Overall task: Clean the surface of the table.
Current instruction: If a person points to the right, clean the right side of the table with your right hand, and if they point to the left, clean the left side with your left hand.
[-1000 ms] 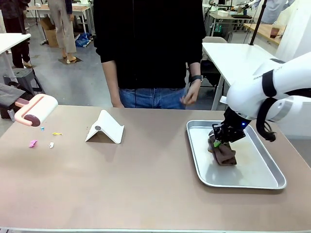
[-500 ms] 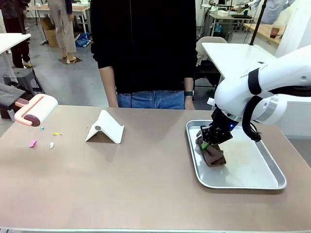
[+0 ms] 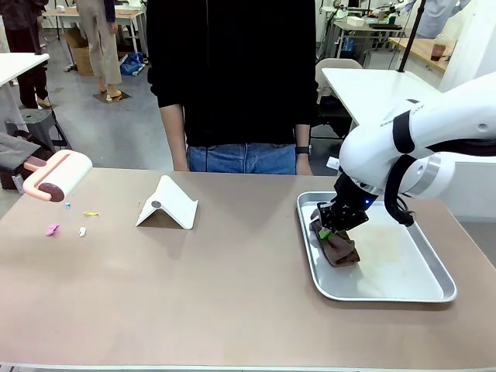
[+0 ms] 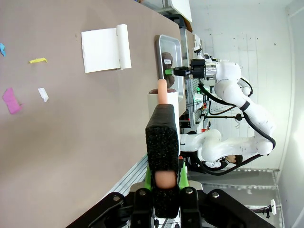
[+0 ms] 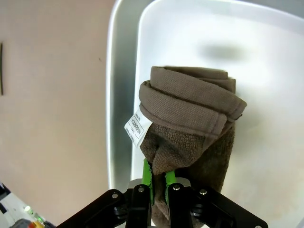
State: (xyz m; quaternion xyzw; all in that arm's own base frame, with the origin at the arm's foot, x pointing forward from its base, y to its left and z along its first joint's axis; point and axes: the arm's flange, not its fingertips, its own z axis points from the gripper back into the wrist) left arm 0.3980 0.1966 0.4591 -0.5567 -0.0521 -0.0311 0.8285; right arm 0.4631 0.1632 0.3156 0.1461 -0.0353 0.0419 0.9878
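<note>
Table (image 3: 217,294) partly cropped, right claw (image 5: 157,179) gripping towel (image 5: 190,114), left claw (image 4: 164,179) gripping half-hidden roller handle (image 4: 162,89)

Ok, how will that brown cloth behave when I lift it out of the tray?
Probably floppy: the cloth sags in soft rolled folds from the right gripper, which is shut on one end. Likely light, being looped towel fabric. The folds may open and drag on the tray rim as it rises.

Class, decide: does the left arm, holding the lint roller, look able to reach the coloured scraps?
Probably yes: its lint roller hangs close beside the scraps, with nothing standing between them.
</note>
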